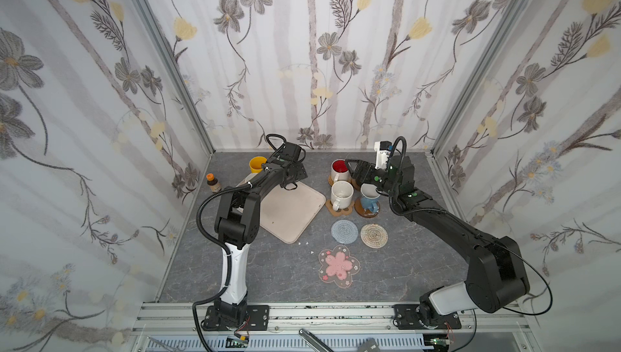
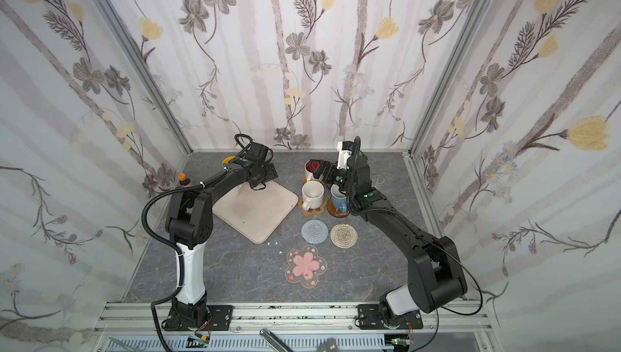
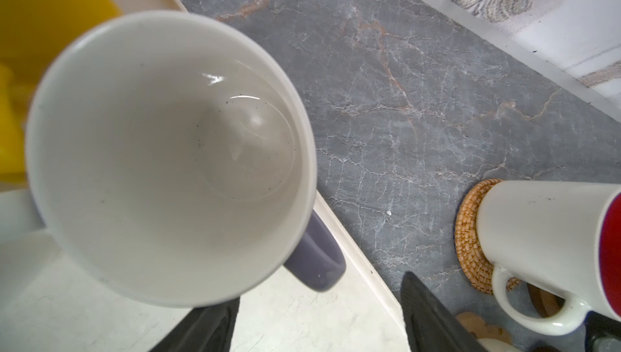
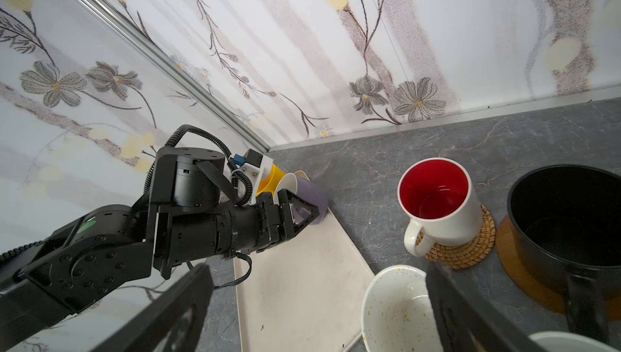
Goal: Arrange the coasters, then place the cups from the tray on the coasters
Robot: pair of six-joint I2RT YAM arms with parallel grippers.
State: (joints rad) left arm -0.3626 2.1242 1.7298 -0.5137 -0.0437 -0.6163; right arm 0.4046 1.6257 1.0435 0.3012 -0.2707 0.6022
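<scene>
The lavender-grey cup (image 3: pixel 168 152) stands on the beige tray (image 1: pixel 292 212) at its far edge. Its handle (image 3: pixel 319 263) lies between the fingers of my open left gripper (image 4: pixel 300 214), and neither finger presses it. A yellow cup (image 1: pixel 257 164) and a cream cup (image 1: pixel 248 179) sit to the left of it. My right gripper (image 4: pixel 316 313) hangs open and empty above the speckled cream cup (image 1: pixel 341 194) on the paw-print coaster. The red-lined cup (image 1: pixel 339 169) is on the rattan coaster (image 4: pixel 470 249), the blue cup (image 1: pixel 369 199) and black cup (image 4: pixel 568 219) on wooden rounds. The knitted (image 1: pixel 344 231), braided (image 1: pixel 373 234) and blossom (image 1: pixel 338 266) coasters lie bare.
An orange-capped brown bottle (image 1: pixel 213 182) stands by the left wall beside the tray. A small clear glass (image 2: pixel 378 179) sits behind the right arm. Floral walls close in the table on three sides. Tiny white specks (image 1: pixel 302 242) lie off the tray's near corner.
</scene>
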